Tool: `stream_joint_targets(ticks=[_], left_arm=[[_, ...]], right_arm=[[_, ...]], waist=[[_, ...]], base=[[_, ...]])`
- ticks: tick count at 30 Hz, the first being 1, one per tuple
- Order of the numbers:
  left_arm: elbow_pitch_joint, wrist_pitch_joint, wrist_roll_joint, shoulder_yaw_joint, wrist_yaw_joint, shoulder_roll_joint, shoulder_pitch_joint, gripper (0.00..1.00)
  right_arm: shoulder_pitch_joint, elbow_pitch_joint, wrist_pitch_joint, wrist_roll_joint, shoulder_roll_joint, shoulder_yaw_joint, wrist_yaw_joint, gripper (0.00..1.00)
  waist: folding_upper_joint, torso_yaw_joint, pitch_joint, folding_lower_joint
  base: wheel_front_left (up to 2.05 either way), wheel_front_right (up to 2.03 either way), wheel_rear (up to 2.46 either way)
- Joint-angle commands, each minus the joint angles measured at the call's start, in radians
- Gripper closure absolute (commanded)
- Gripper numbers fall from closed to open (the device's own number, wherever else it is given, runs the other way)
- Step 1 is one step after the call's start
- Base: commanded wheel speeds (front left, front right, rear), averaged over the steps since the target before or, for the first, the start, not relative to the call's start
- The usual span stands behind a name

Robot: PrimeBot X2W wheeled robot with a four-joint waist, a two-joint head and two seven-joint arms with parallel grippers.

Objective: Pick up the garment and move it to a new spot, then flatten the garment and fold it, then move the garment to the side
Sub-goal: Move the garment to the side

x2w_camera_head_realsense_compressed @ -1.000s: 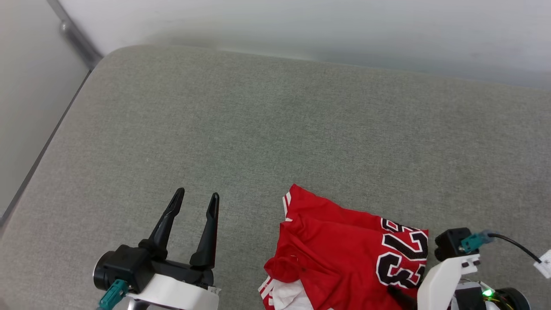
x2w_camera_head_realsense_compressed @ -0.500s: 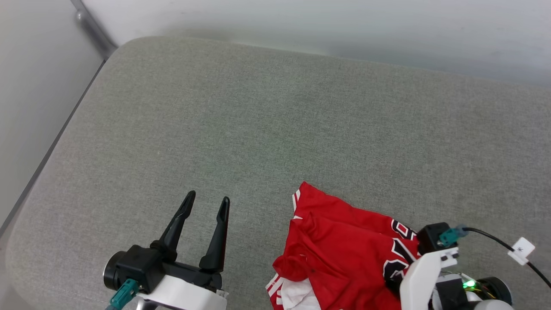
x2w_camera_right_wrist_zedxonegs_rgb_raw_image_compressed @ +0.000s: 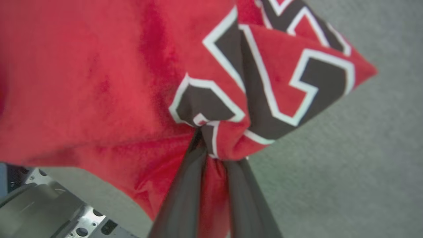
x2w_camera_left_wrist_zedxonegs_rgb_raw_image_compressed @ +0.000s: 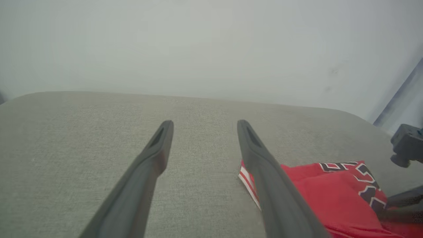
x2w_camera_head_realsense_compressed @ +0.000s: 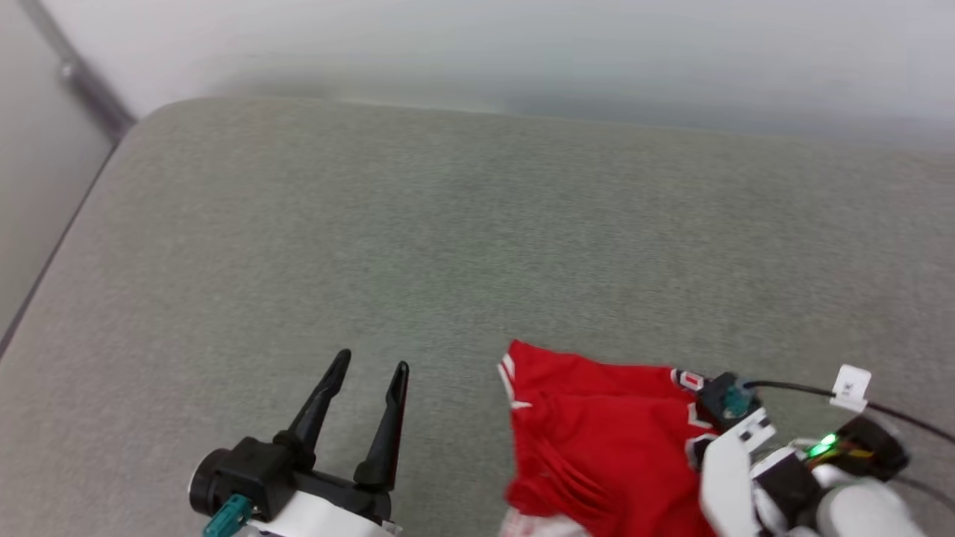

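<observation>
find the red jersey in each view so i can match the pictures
Head view: jersey at the bottom, right of centre, on the grey cushion.
Left wrist view: jersey in the lower right corner.
Right wrist view: jersey across the top and left, bunched in the right gripper.
Shared landmark: its dark white-outlined print.

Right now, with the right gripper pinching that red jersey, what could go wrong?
The right gripper pinches a small bunch of the jersey near its edge, so the cloth may slip out on lifting.
The jersey lies crumpled in layers, so it may come up bunched.
The left gripper stands open, apart from it, giving no support.
</observation>
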Motion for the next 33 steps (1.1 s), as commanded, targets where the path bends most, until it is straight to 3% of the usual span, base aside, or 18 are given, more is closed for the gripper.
stream_joint_targets(ticks=[1, 4, 10, 16, 17, 25, 26, 33], left_arm=[[-0.002, -0.002, 0.001, -0.012, -0.002, 0.002, 0.001, 0.00], [-0.003, -0.002, 0.003, -0.043, -0.002, 0.004, -0.016, 0.00], [-0.011, -0.002, 0.012, -0.085, -0.002, 0.005, -0.059, 0.00], [-0.018, -0.002, 0.024, -0.124, -0.002, 0.026, -0.128, 0.00], [-0.025, -0.002, 0.029, -0.142, -0.002, 0.039, -0.165, 0.00], [-0.052, -0.002, 0.044, -0.161, -0.002, 0.092, -0.240, 0.00], [-0.058, -0.002, 0.044, -0.162, -0.002, 0.103, -0.259, 0.00], [-0.070, -0.002, 0.045, -0.158, -0.002, 0.118, -0.280, 0.00]], right_arm=[[-0.034, -0.006, 0.019, -0.014, -0.078, 0.024, -0.003, 1.00], [-0.093, -0.040, 0.039, 0.004, -0.186, 0.074, -0.002, 1.00], [-0.198, -0.072, 0.044, 0.029, -0.349, 0.073, -0.002, 1.00], [-0.283, -0.025, -0.028, 0.011, -0.461, 0.037, -0.002, 1.00], [-0.317, 0.029, -0.082, -0.007, -0.490, -0.006, -0.002, 1.00], [-0.366, 0.235, -0.235, -0.078, -0.541, -0.131, -0.002, 1.00], [-0.382, 0.321, -0.294, -0.107, -0.556, -0.178, -0.002, 1.00], [-0.416, 0.505, -0.410, -0.168, -0.537, -0.292, -0.002, 1.00]], waist=[[-0.0001, -0.069, 0.003, 0.0000], [-0.0001, -0.124, 0.024, 0.0000], [-0.0001, -0.239, 0.103, 0.0000], [-0.0001, -0.331, 0.208, 0.0000], [-0.0001, -0.357, 0.262, 0.0000], [-0.0001, -0.383, 0.384, 0.0000], [-0.0001, -0.376, 0.413, 0.0000], [-0.0001, -0.351, 0.455, 0.0000]], base=[[0.00, 0.00, 0.00], [0.00, 0.00, 0.00], [0.00, 0.00, 0.00], [0.00, 0.00, 0.00], [0.00, 0.00, 0.00], [0.00, 0.00, 0.00], [0.00, 0.00, 0.00], [0.00, 0.00, 0.00]])
